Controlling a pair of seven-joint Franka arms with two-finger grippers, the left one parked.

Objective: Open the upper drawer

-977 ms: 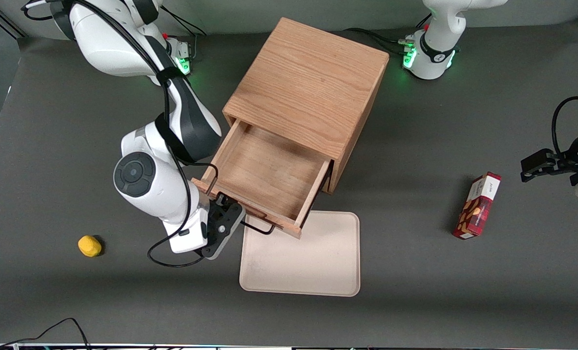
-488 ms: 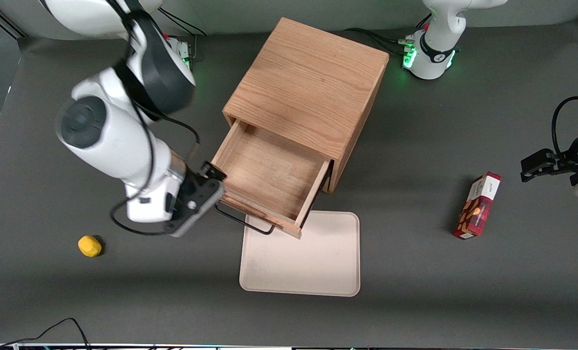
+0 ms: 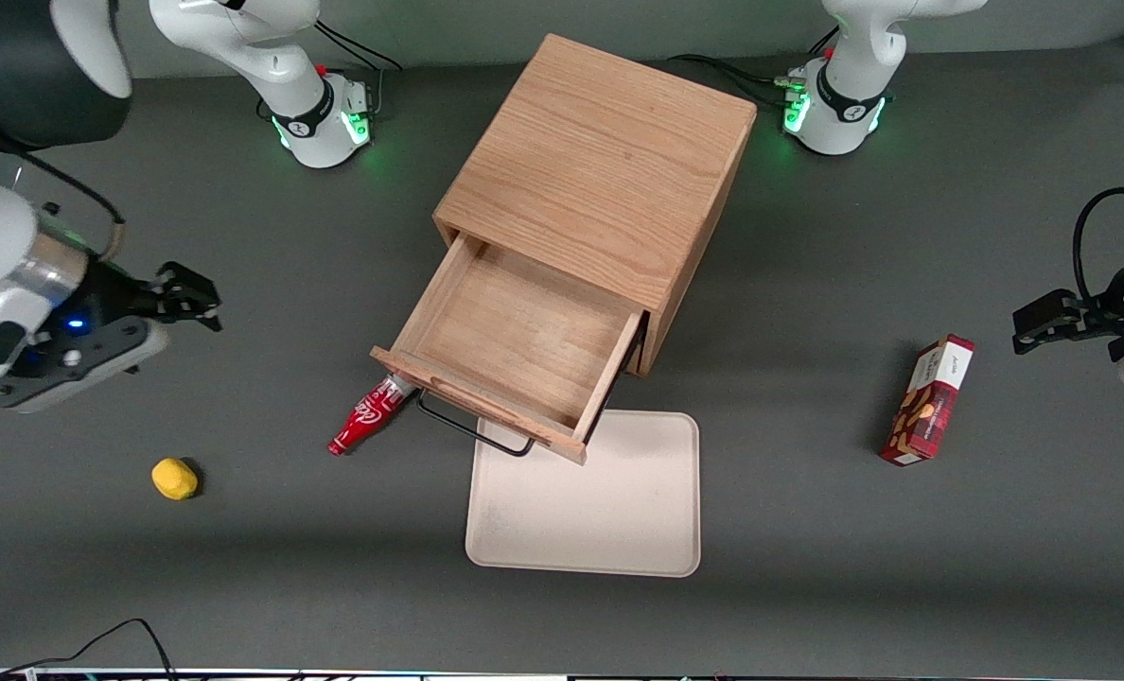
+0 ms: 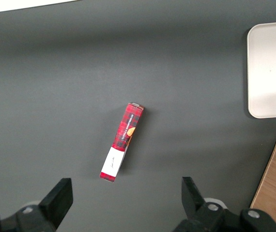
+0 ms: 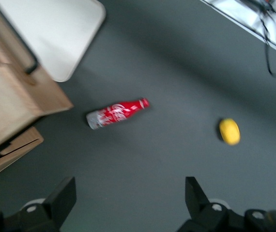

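Both fingers of the hand (image 3: 184, 301) spread wide, holding nothing, well apart from the upper drawer (image 3: 515, 345).

The hand (image 3: 188, 295), spread wide, hangs well apart from the red bottle (image 3: 366, 422) beside the upper drawer (image 3: 510, 345).

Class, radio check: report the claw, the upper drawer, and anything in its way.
Claw open, holding nothing, off toward the working arm's end of the table. Upper drawer pulled out, nothing inside. Red bottle lies beside the drawer front; tray under its corner.

No legible text — red bottle (image 3: 365, 420) script, box (image 3: 928, 400) print unreadable.
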